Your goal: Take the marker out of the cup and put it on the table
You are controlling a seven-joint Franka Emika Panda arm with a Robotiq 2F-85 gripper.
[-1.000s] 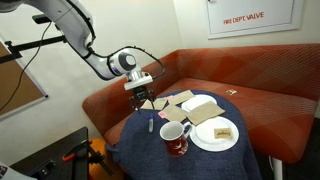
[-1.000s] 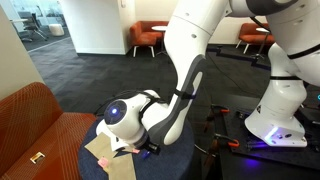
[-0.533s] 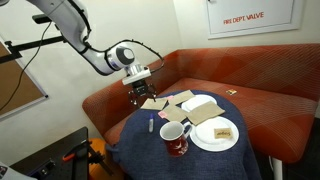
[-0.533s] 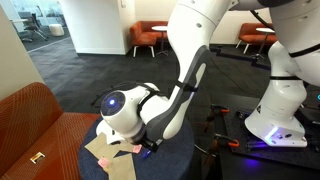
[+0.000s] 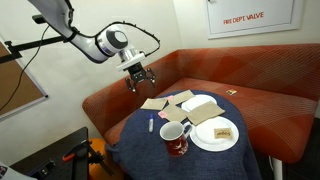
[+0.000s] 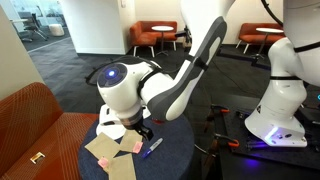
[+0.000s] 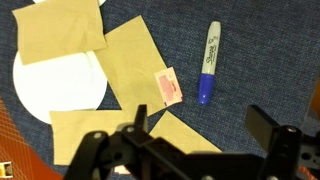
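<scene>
The blue and whitish marker [image 7: 208, 64] lies flat on the dark blue table cloth [image 7: 270, 60]; it also shows in both exterior views [image 5: 151, 125] [image 6: 153, 146]. The dark red cup [image 5: 176, 136] stands on the table near the front, beside the white plate. My gripper [image 5: 139, 77] is open and empty, raised well above the table's far edge, apart from marker and cup. In the wrist view its fingers [image 7: 205, 125] hang spread over the cloth below the marker.
Several tan napkins [image 7: 130, 55] and a small pink packet [image 7: 168, 88] lie on the cloth. A white plate [image 5: 214, 133] with a small tan paper packet stands by the cup. The orange-red corner bench [image 5: 250, 95] wraps behind the table. The robot base [image 6: 275, 120] stands nearby.
My gripper has risen, still open. The marker stays lying on the cloth.
</scene>
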